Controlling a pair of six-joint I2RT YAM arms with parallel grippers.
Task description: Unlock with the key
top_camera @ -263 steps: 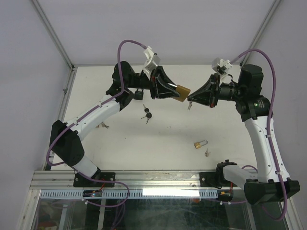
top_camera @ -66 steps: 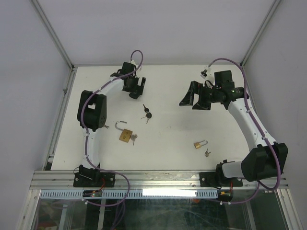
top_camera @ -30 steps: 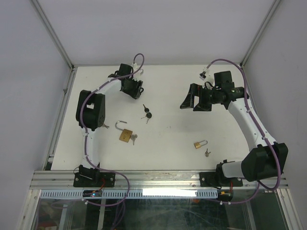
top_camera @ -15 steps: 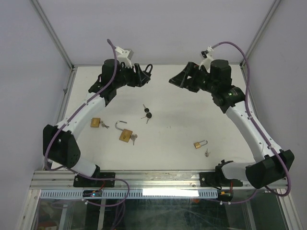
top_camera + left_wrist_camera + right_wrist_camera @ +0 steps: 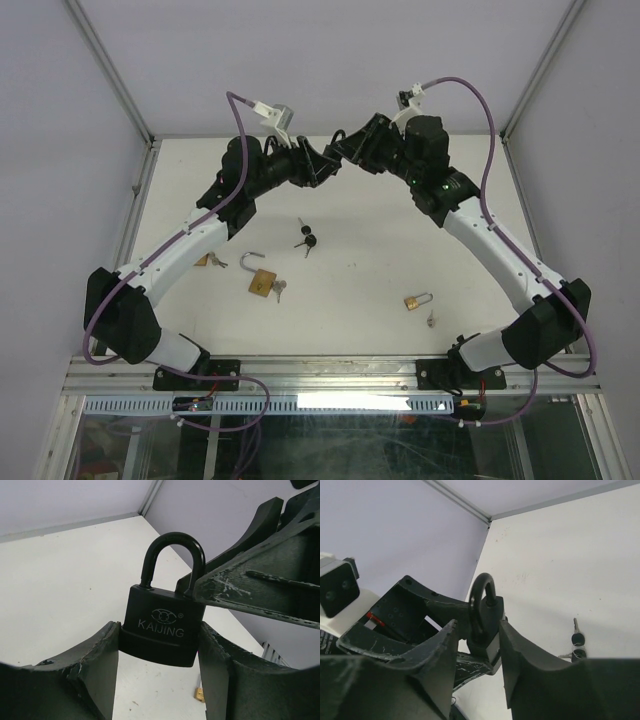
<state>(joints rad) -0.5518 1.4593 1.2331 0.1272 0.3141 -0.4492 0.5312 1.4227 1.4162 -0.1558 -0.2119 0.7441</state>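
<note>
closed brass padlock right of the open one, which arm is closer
Right. The right arm passes close beside the closed brass padlock; the left arm lies far off on its other side.

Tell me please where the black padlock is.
Top view, far middle: the black padlock is held by the left gripper, with the right gripper around it.

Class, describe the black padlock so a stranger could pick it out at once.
Over the far side of the table, the left gripper holds up a padlock, with the right gripper flanking it. It alone is black and raised; the other padlocks are brass and lie on the table.
</note>
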